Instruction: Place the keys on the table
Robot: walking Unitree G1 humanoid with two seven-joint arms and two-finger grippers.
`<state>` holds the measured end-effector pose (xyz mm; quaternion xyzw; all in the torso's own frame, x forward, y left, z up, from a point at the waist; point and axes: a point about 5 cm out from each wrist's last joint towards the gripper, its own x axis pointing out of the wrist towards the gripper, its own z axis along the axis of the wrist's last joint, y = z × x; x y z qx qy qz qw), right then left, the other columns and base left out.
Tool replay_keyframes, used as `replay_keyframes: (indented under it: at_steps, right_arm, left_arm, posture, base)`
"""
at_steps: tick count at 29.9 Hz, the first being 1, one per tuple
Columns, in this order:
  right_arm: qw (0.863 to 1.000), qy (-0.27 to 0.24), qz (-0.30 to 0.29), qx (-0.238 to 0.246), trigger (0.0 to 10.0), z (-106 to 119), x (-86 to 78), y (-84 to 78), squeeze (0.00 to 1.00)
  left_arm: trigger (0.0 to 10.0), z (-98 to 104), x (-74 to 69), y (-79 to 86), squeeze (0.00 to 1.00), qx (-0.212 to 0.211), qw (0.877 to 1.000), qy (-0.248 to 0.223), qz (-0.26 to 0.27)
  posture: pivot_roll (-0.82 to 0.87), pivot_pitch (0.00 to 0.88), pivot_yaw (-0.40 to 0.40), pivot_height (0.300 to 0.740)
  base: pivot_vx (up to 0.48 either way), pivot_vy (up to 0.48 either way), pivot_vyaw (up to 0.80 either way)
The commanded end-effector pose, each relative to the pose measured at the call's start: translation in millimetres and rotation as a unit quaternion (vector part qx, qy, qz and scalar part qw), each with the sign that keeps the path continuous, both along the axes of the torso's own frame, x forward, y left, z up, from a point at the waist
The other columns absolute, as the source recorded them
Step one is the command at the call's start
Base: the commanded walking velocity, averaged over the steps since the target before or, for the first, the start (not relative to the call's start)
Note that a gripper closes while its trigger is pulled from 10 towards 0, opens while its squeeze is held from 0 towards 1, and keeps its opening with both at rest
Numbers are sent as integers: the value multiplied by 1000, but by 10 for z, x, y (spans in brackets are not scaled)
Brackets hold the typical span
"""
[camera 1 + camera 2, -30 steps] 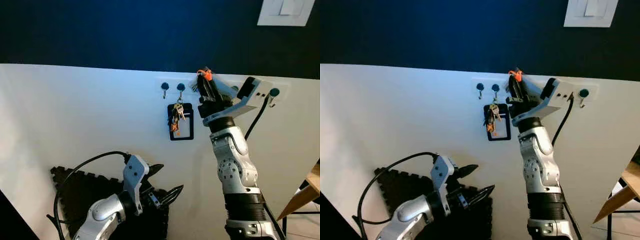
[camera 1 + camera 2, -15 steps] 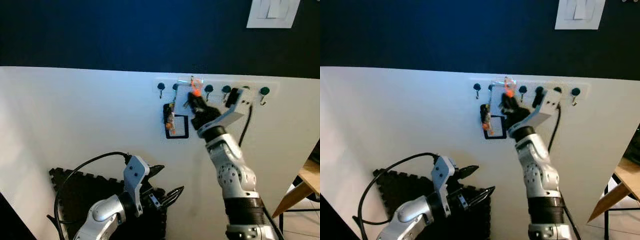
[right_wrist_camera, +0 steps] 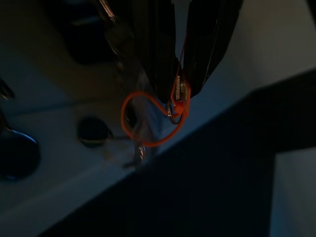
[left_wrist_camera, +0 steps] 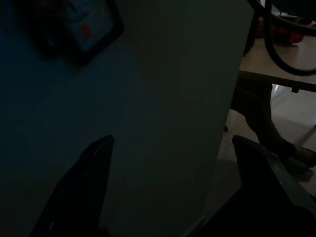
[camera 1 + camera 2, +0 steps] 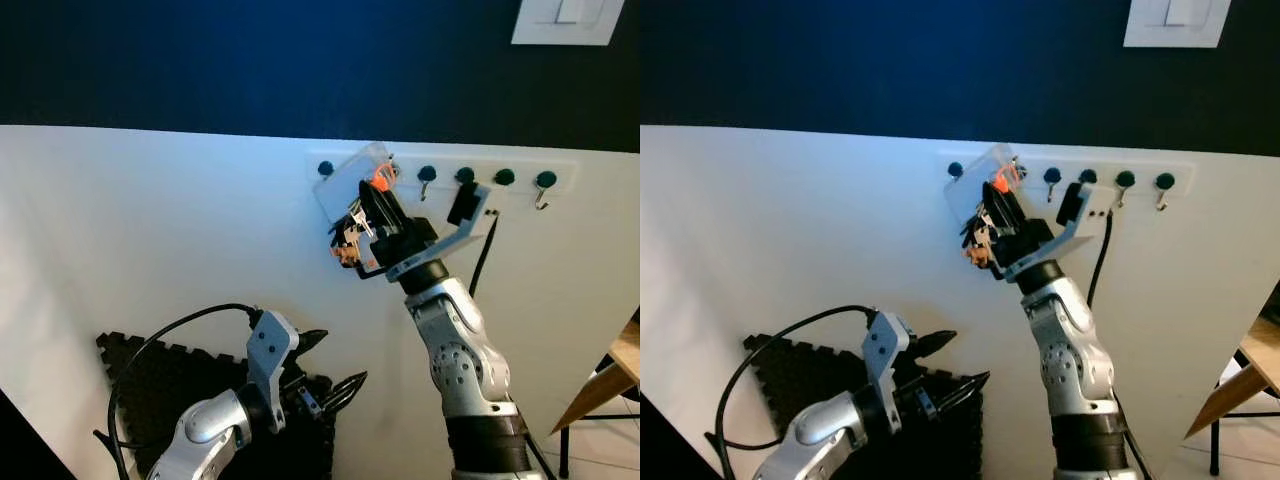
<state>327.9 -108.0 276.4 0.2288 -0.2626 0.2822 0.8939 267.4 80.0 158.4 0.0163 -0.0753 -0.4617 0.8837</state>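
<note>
The keys are a small bunch on a rail hook, together with a black-framed badge, apart from a clear card holder on an orange loop. My right gripper is raised to the white hook rail on the wall and is shut on the clear holder's orange loop. The clear holder is tilted up over the rail's left end and hides one hook. My left gripper hangs low in front of a black foam mat, open, its fingers holding nothing.
Several dark hooks stay bare along the rail. A white light switch sits on the dark upper wall. A wooden table corner shows at the lower right, and a table edge beyond the wall's end.
My right gripper has dropped down and left from the rail's top, kept hold of the orange loop, and the clear holder has moved and tilted with it. The left arm is unchanged.
</note>
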Motion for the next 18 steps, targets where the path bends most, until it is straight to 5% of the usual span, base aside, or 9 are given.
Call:
replay_keyframes:
  at_steps: [1,7,17,18]
  right_arm:
    - [1000,7,-6,-23,3922,-67,-3,35,0]
    - [990,94,-93,-47,5333,-391,105,-187,0]
    - [979,112,-161,-57,6510,-524,117,-376,0]
    - [976,112,-176,-56,8706,-530,116,-419,0]
  left_arm:
    - [10000,-29,-26,14,0,13,1000,3,-1]
    - [10000,-32,-24,14,0,16,1000,2,-2]
    - [10000,-26,-18,9,0,15,1000,1,-3]
    - [10000,-23,-14,9,0,15,1000,1,-2]
  posture:
    - [56,52,26,740]
    - [59,48,26,740]
    - [59,48,29,740]
    - [58,50,29,740]
  base:
    - [0,0,0]
    - [0,0,0]
    - [0,0,0]
    - [0,0,0]
